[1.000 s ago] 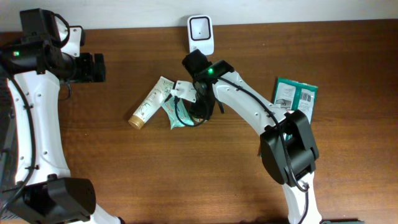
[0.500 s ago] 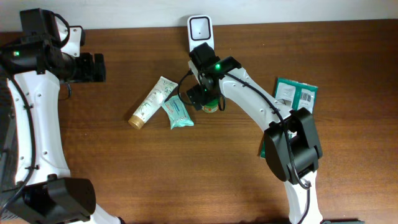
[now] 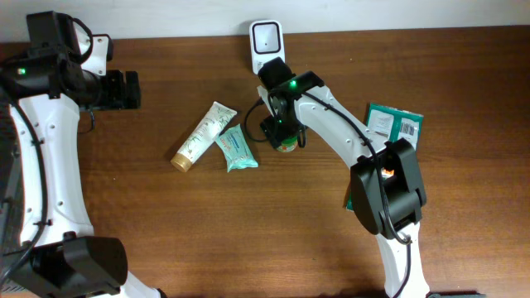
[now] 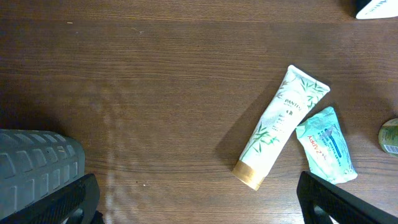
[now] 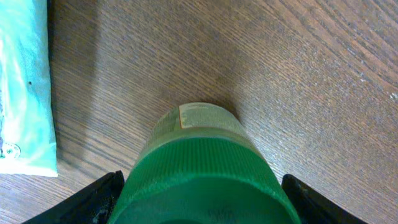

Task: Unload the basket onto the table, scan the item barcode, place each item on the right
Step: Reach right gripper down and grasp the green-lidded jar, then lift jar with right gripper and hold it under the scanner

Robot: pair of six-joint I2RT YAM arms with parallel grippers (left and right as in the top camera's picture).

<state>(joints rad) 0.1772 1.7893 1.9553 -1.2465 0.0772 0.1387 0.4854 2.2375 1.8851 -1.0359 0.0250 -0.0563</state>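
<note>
Two fingers of the right gripper (image 5: 202,202) flank the ribbed green cap of a small bottle (image 3: 286,145), which stands just in front of the scanner (image 3: 267,43), on the robot's side of it. Its base seems to rest on the tabletop (image 3: 166,232). The fingers look close against the cap, but I cannot tell from the wrist view whether they truly clamp it.

That is the main risk. A loose hold on a round, ridged cap could let the bottle swivel or drop once it is lifted. Its pale label may then turn away from the scanner window, so that no code is read.

A hasty swing towards the scanner could also knock the scanner itself, since the two stand so near. A teal packet (image 3: 236,150) and a white tube (image 3: 201,136) lie a little farther from the scanner, to the robot's left of the bottle. A fallen bottle might roll into them.

The left gripper (image 3: 124,89) hangs wide and empty, well apart from the scanner, and offers no support.
</note>
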